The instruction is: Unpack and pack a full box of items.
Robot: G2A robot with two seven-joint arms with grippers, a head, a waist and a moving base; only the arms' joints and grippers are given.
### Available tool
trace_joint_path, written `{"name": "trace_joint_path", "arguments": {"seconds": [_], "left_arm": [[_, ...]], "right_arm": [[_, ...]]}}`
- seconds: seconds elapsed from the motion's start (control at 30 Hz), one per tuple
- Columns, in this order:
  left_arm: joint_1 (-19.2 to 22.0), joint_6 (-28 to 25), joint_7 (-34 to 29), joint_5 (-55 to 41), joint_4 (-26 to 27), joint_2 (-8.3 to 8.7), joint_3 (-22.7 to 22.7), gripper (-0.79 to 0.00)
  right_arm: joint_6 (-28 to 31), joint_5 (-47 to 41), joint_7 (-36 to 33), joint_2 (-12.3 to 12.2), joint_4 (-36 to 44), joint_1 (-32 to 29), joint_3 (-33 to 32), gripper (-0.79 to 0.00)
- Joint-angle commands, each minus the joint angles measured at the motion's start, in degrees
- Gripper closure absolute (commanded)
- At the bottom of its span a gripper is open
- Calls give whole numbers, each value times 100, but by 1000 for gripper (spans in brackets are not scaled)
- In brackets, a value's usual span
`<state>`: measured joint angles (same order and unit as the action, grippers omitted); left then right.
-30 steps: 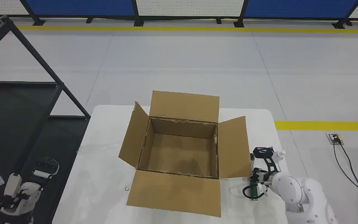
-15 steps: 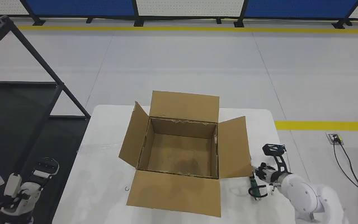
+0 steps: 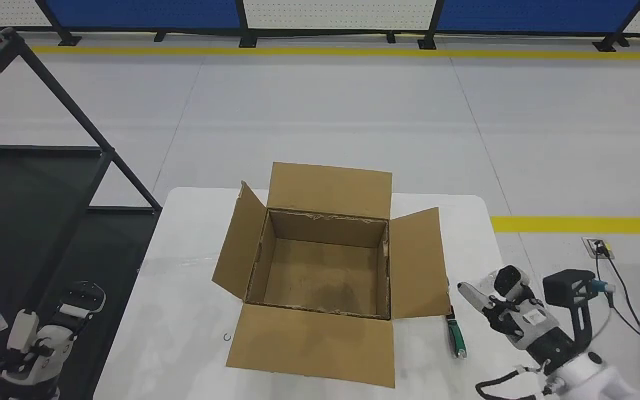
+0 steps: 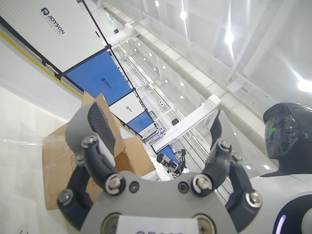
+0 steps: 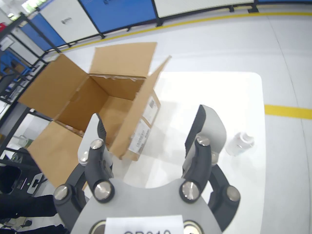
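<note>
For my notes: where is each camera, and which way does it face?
Top view: overhead, facing down on box and table; right gripper shows.
Left wrist view: beside the box, facing up at the ceiling; open left gripper.
Right wrist view: above the table, facing the box; open right gripper.
Shared: the box.

The right gripper [image 5: 150, 115] is hovering above a white table [image 5: 219, 91] with its two dark-padded fingers [image 5: 195, 125] spread wide apart. Beyond the fingers, an open cardboard box [image 5: 117, 86] is sitting on the table, its four flaps folding outward and its brown inner walls showing. White printed labels [image 5: 142, 132] are facing the gripper on the box's near side wall. A small white bottle [image 5: 240, 144] is resting on the table just beside one finger, well apart from the box. Past the table, a yellow floor line [image 5: 287, 111] is running across the pale floor, and blue and white partition panels [image 5: 117, 5] are standing behind it.
</note>
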<state>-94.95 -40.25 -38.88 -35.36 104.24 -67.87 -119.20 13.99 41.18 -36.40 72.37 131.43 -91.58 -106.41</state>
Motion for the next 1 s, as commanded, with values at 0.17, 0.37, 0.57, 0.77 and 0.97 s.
{"name": "trace_joint_path", "arguments": {"seconds": [0.17,0.37,0.57,0.77,0.97], "left_arm": [[0,0,0,0,0,0,0,-785],[23,117,134,102,100,-4,24,-785],[49,152,268,209,152,-8,33,-785],[101,193,340,293,165,-9,66,-785],[106,215,424,425,224,-12,93,-785]], "right_arm": [[-66,8,-28,0,-21,17,0,-785],[-304,-695,60,4,-400,91,-1,-785],[14,-2176,-353,-60,-1410,213,-470,0],[-390,-2312,-1258,-153,-2094,662,-335,0],[-412,-2306,-1223,-152,-2106,659,-296,0]]}}
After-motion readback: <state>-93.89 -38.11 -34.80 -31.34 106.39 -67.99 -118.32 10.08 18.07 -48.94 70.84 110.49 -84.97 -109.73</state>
